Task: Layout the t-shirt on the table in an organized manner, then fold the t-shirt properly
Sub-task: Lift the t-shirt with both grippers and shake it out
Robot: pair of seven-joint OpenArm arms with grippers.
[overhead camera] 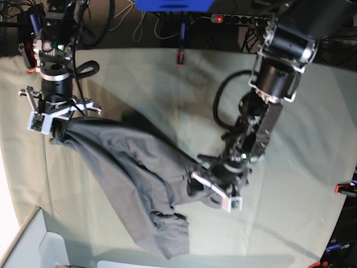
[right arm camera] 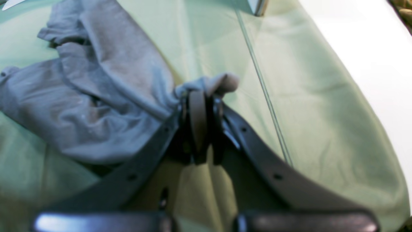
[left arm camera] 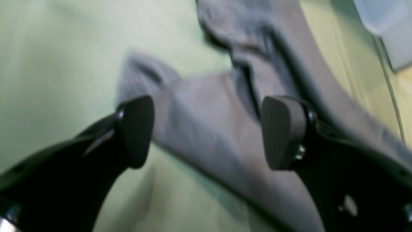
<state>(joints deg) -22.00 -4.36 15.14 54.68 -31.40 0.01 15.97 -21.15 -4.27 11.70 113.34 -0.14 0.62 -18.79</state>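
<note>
Left wrist view: dark, rounded pads of the left gripper (left arm camera: pixel 207 132) spread wide and empty, poised above the soft, blurred, rumpled grey cotton t-shirt (left arm camera: pixel 219 129) on the pale green cloth-covered table (left arm camera: pixel 64 64).

Right wrist view: right gripper (right arm camera: pixel 201 109) pinched tight on a bunched tip of the shirt (right arm camera: pixel 106 96), the rest trailing left in loose folds over creased cloth (right arm camera: pixel 305 112).

Base view: stretched diagonally between both grippers (overhead camera: pixel 53 128) (overhead camera: pixel 215 187), lower end crumpled.

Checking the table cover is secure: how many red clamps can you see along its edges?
3. One clamp sits at the far edge of the table, a second clamp at the right edge, a third clamp by the bottom-right corner. Others may be hidden.
</note>
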